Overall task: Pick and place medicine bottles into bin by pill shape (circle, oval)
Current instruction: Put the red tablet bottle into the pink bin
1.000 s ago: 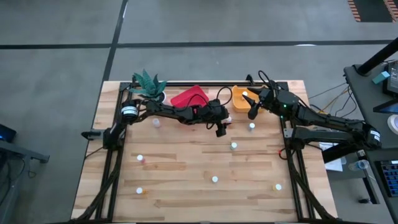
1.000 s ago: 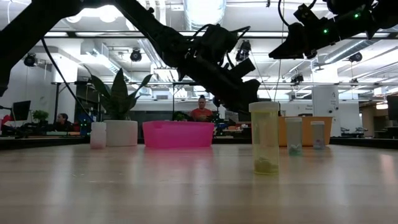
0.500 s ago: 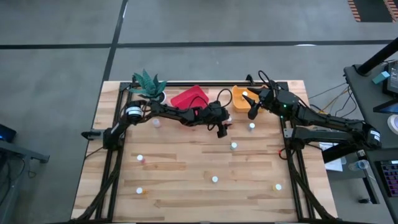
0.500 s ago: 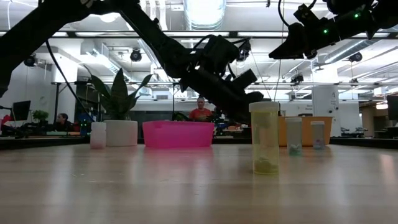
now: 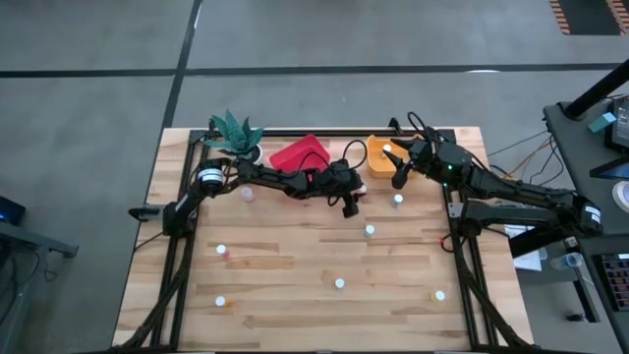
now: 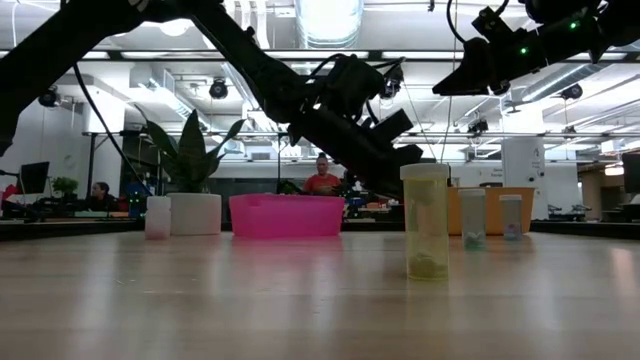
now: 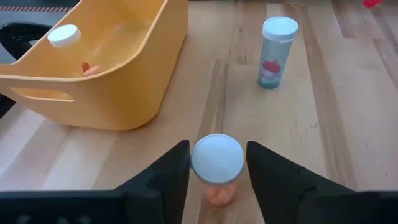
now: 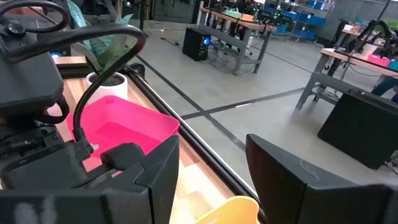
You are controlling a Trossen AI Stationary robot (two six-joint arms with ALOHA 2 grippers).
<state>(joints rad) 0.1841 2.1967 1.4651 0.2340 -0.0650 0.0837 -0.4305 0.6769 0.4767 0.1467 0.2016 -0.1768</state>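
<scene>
My left gripper (image 5: 347, 202) is near the table's middle back, just in front of the orange bin (image 5: 376, 157), shut on a medicine bottle (image 7: 217, 163) with a white cap and orange pills. My right gripper (image 5: 397, 178) hovers open and empty at the orange bin's right front corner. The orange bin (image 7: 93, 93) holds one bottle (image 7: 64, 36). Loose bottles stand upright on their bases: one near the bin (image 5: 398, 201), one toward the middle (image 5: 369, 230), one nearer the front (image 5: 339, 283) and several others. My left gripper pinches the bottle between its two fingers at the white cap's rim (image 7: 194, 160), one finger (image 7: 168, 180) on each side. The bottle is upright, its orange body (image 7: 217, 194) below the cap. I cannot tell whether its base is on the table.
The pink bin (image 5: 300, 154) sits left of the orange bin, and a potted plant (image 5: 234, 133) stands at the far left corner. More bottles stand at the left (image 5: 221, 251), front left (image 5: 219, 302) and front right (image 5: 437, 294). A yellowish bottle (image 6: 426, 220) shows close in the low view.
My left arm has lowered a little, and its gripper has closed on the bottle. My right arm has kept still.
</scene>
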